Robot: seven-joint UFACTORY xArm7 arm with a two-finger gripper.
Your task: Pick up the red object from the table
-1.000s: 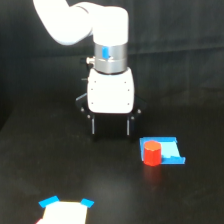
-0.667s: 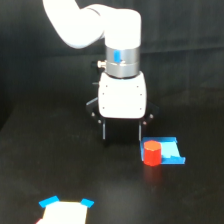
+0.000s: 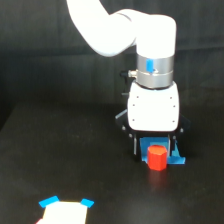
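The red object (image 3: 157, 157) sits on the table (image 3: 60, 165), toward the exterior view's right, near side of the scene, resting against or on the near edge of a flat blue piece (image 3: 175, 159). The claw (image 3: 155, 148) hangs just above and slightly behind it, fingers spread apart, nothing held; one dark finger (image 3: 135, 146) shows left of the block, the other is at the right, partly lost against the blue. The block looks to be between them, already touched and shifted a little right and nearer.

Risks, as a guess: the claw seems centred a bit far of the block, so a straight descent could land a fingertip on its top or clip the far edge and knock it over or push it nearer. The block is small and narrower than the claw body, so closing too high may pinch only the top rim and let it slip. Fingers might also catch the blue piece and drag it along.

Orientation: the block stands upright, a stubby shape, long axis roughly vertical, flat top facing up. No clear front; whether round or squared is hard to say.

A white-and-blue thing (image 3: 65, 210) lies at the near left, well apart.
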